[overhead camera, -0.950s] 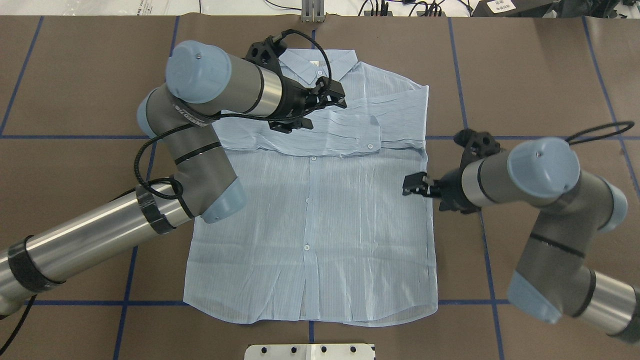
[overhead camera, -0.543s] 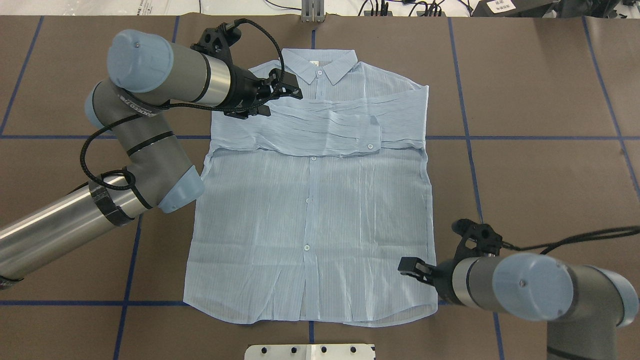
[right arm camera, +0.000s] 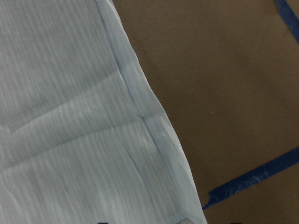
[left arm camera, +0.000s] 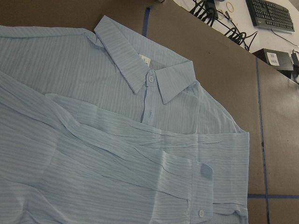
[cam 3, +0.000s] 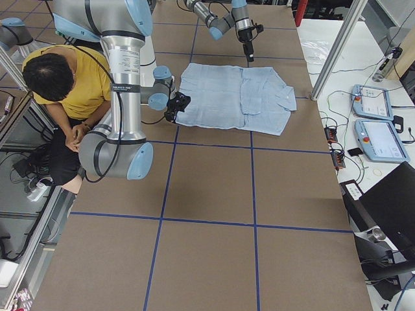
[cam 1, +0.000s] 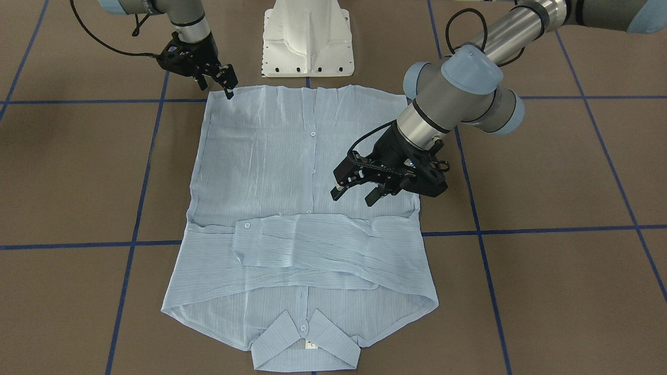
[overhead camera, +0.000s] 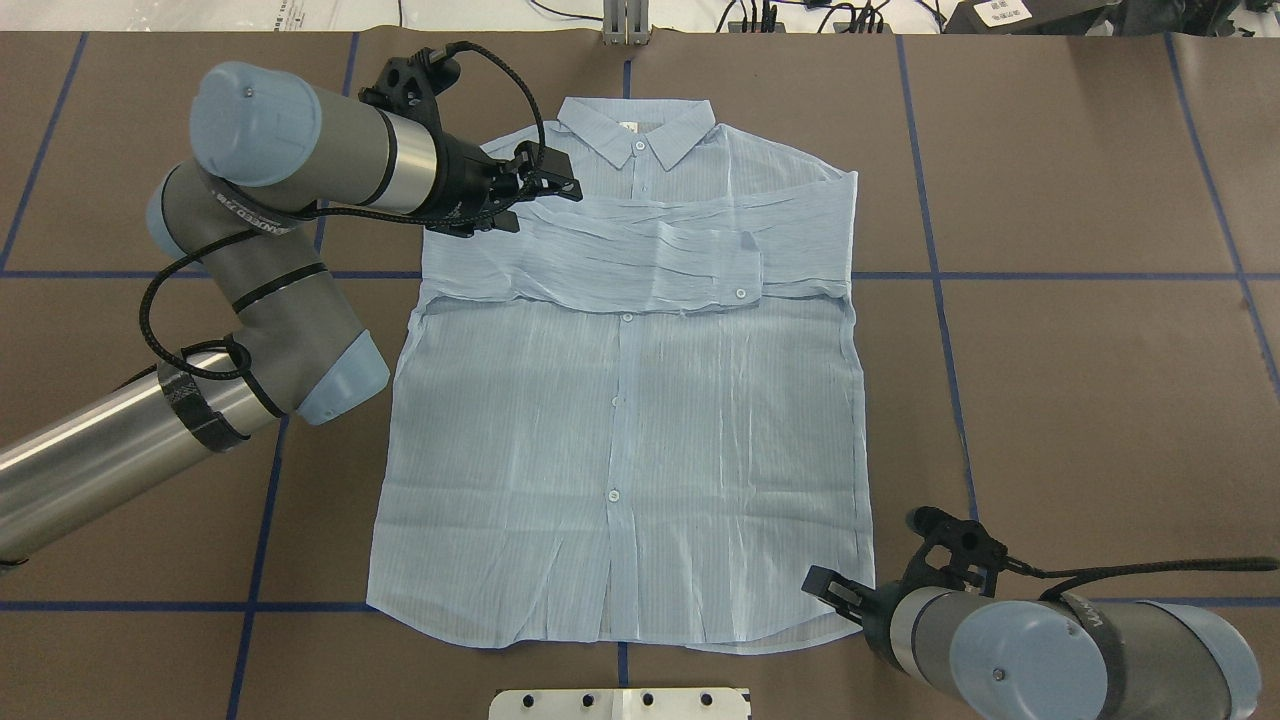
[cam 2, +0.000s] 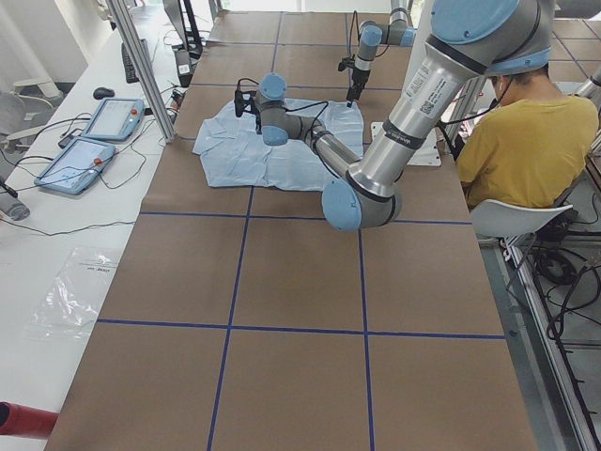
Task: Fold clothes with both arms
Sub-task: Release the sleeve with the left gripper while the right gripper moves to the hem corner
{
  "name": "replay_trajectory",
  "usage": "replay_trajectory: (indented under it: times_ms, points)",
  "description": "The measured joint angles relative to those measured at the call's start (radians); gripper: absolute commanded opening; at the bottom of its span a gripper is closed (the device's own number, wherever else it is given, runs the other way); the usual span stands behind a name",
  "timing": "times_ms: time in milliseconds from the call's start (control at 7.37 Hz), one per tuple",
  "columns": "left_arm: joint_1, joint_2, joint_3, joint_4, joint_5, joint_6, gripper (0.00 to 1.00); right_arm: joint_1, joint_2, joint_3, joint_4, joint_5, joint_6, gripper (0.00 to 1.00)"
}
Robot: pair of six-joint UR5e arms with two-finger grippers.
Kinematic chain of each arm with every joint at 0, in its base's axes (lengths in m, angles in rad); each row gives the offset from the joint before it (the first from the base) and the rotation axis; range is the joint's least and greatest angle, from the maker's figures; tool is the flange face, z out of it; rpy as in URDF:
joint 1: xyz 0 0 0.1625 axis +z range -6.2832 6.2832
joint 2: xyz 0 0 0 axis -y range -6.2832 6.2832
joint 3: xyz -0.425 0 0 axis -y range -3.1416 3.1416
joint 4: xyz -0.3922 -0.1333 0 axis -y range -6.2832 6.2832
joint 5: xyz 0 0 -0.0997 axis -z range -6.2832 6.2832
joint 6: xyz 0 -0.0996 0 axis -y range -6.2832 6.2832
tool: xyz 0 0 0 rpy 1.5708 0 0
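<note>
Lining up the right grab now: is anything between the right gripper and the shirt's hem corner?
Nothing visible. The right gripper hangs just over the hem corner of the shirt, and its wrist view shows only bare fabric edge and brown table beneath.

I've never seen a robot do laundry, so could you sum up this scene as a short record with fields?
Garment: light-blue shirt, flat on the brown table, front up
Sleeves: folded across the chest
Collar: at the end far from the robot
Left tool: open, raised over the shirt, empty
Right tool: open, at the near hem corner
</note>
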Motion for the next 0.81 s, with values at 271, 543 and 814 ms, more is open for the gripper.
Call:
replay_trajectory:
  times_ms: [271, 543, 814]
  points:
    - [0.000, 0.001, -0.001, 0.000, 0.000, 0.000, 0.91, 0.002, -0.001, -0.004, -0.001, 0.000, 0.003, 0.00]
    - [0.002, 0.003, 0.000, 0.000, 0.001, -0.002, 0.92, 0.003, -0.008, -0.003, -0.001, 0.009, 0.003, 0.00]
    - [0.009, 0.036, -0.009, 0.004, -0.001, -0.037, 0.92, 0.006, -0.017, 0.004, -0.001, 0.025, 0.003, 0.00]
